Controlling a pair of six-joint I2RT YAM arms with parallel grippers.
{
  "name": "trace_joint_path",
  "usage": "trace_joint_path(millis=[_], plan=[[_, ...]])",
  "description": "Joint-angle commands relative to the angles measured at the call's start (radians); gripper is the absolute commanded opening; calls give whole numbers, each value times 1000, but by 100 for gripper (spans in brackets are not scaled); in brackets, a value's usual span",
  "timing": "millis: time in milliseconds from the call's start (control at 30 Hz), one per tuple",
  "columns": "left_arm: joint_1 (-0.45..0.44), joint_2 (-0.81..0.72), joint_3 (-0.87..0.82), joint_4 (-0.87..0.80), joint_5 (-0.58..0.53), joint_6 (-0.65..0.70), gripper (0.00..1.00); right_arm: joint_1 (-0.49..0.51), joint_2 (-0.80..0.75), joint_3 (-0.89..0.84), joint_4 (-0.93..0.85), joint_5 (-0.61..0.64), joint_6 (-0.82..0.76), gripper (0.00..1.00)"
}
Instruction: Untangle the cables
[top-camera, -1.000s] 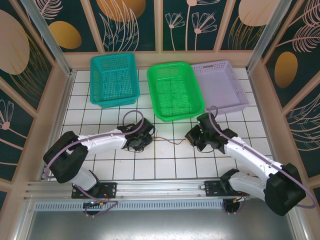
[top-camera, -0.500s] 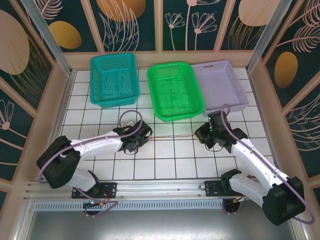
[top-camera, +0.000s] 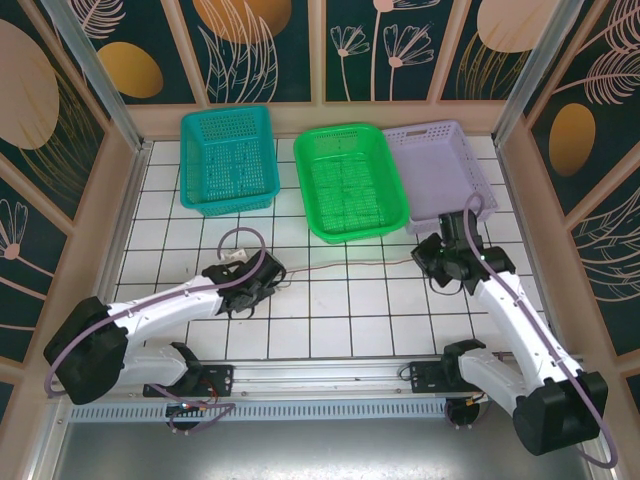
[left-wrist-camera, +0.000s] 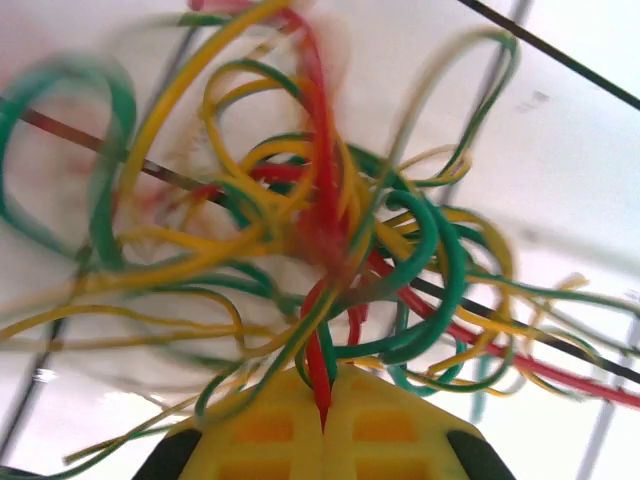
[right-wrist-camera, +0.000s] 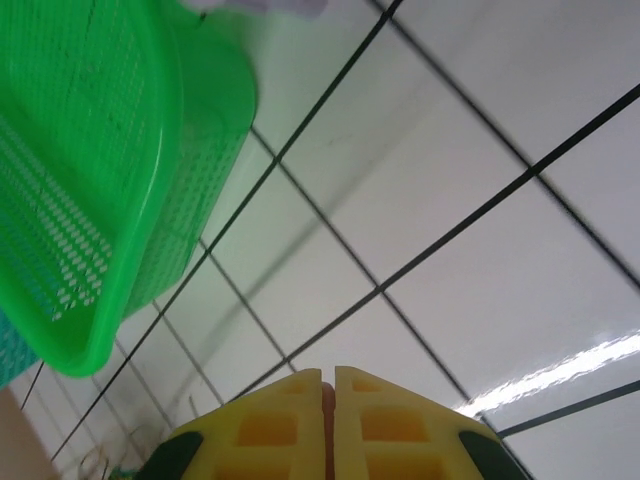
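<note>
Left claw (top-camera: 272, 279), seen from above at the end of its arm stretched low over the white tiled table (top-camera: 350, 330), left of centre. In the left wrist view its yellow fingers (left-wrist-camera: 260, 430) are pressed together, pinching a red wire at their tips. The cables (left-wrist-camera: 320, 230) form a loose knot of red, green and yellow loops directly in front of this claw, just above the tiles. The outer loops are blurred and individual wires cannot be followed through the knot. A single strand (top-camera: 350, 266) runs from the left claw across the middle of the table, almost straight, to the right claw (top-camera: 428, 258). The right claw sits right of centre, just in front of the near corner of the lilac basket (top-camera: 455, 215). In the right wrist view its yellow fingers (right-wrist-camera: 270, 430) are likewise closed against each other, with a thin reddish sliver visible in the seam between them, consistent with the strand being held there. Three baskets stand in a row along the far side of the table: a teal basket (top-camera: 228, 205) on the left, a green basket (top-camera: 350, 232) in the middle, and the lilac basket on the right, touching the green one. The wall of the green basket occupies the left of the right wrist view.
</note>
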Motion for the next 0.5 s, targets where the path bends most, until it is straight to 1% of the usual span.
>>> trace_joint_path(millis=[0, 133, 267, 467], plan=[[33, -22, -24, -98, -88, 13, 0, -29, -12, 56, -80, 127, -32, 0], [54, -26, -27, -103, -101, 32, 0, -78, -19, 91, -115, 176, -63, 0], [70, -23, -21, -79, -99, 58, 0, -141, -19, 125, -114, 166, -105, 0], [74, 17, 26, -10, -40, 84, 0, -142, -16, 124, -95, 134, -99, 0]])
